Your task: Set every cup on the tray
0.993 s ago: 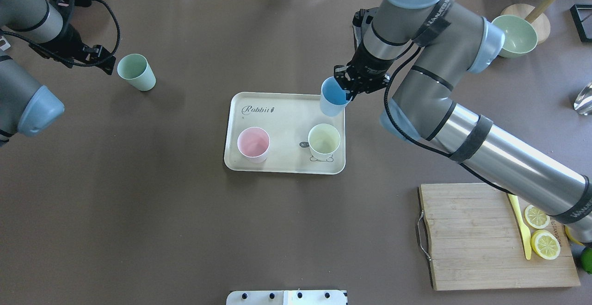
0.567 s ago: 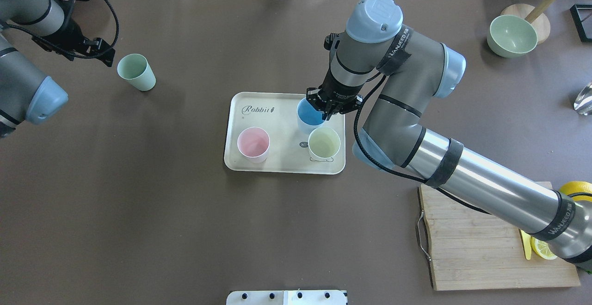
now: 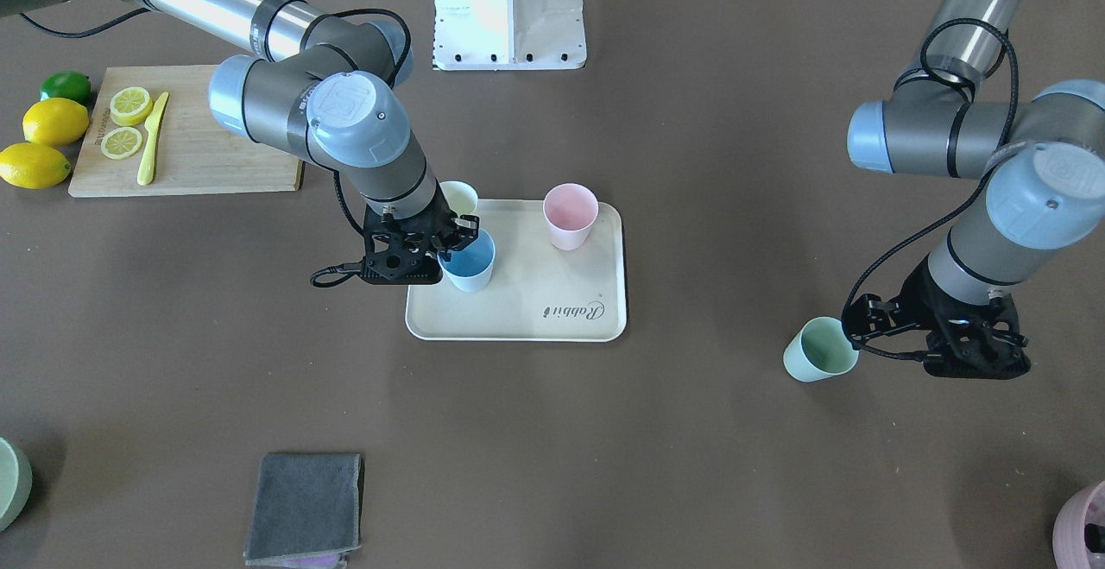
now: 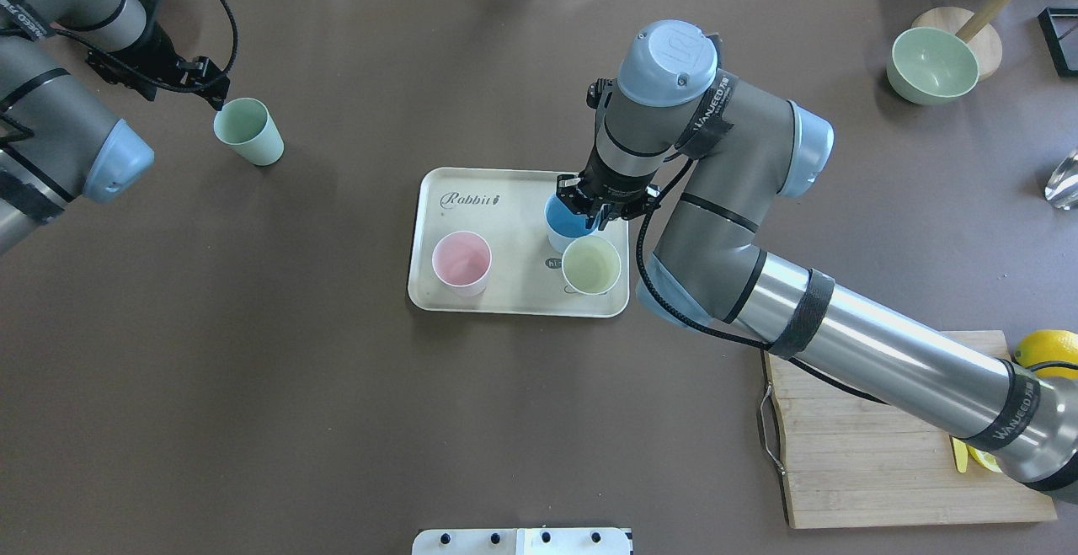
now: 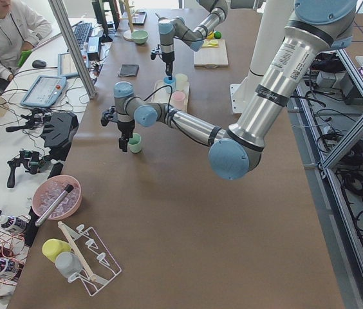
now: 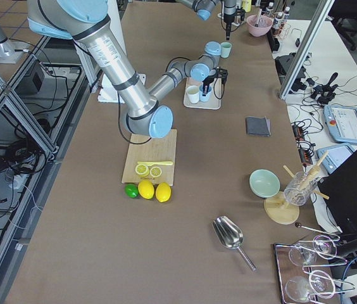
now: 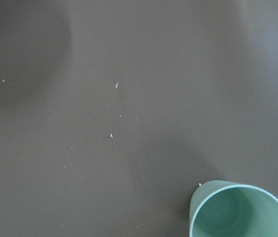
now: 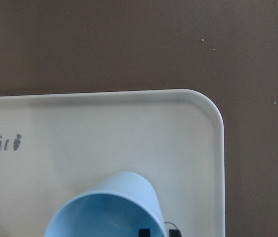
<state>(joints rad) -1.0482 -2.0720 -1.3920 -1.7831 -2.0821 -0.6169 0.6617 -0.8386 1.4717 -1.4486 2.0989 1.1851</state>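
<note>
Pink cup (image 4: pixel 461 262), yellow cup (image 4: pixel 591 266), blue cup (image 4: pixel 561 218) on tray (image 4: pixel 505 222); mint cup (image 4: pixel 247 130) well apart.

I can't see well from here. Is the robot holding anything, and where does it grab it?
The right pincer is letting go of the light blue cup's rim.

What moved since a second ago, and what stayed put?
The right gripper, jaws shut on the blue cup, carried it from the far right corner of the tray inward and down beside the yellow cup. The left gripper shifted slightly beside the mint cup. The pink cup, yellow cup and mint cup stayed put.
</note>
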